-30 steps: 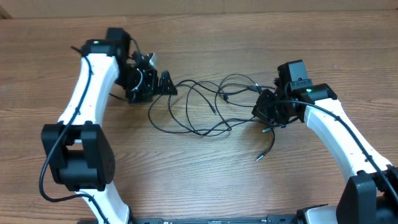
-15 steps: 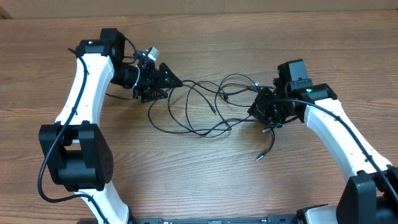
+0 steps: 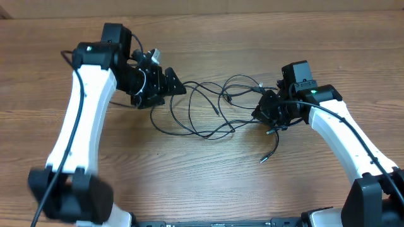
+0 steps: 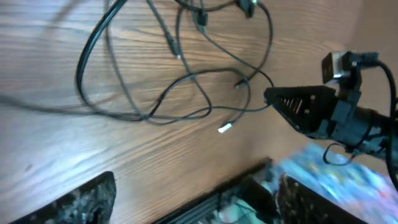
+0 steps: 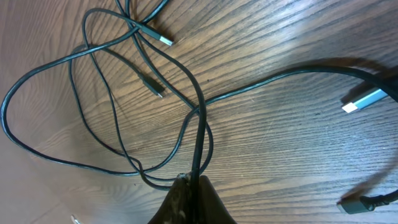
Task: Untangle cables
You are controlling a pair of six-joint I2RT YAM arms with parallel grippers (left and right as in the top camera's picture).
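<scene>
Surface: brown wood-grain tabletop (image 3: 208, 189), seen from overhead, with one white-and-black arm at each side.

Thin black flexible cables (image 3: 205, 110): they lie in a loose tangle of overlapping loops at the middle of the tabletop, between the two grippers and slightly toward the far half. Several strands cross one another near the centre. One strand leaves the right end of the tangle and trails toward the near edge. It ends in a small plug (image 3: 262, 161) lying flat on the wood. The right wrist view shows a flat silvery plug end (image 5: 163, 40) among the loops.

Right gripper (image 3: 262, 113): at the right end of the tangle, black jaws pressed together. In the right wrist view, one strand runs straight into the closed fingertips (image 5: 177, 205) and is pinched there.

Left gripper (image 3: 170, 83): at the left end of the tangle. In the left wrist view its fingers (image 4: 81, 199) stand wide apart with nothing between them, only wood and cable loops beyond. From overhead I cannot tell whether it touches the strand passing beside it.
</scene>
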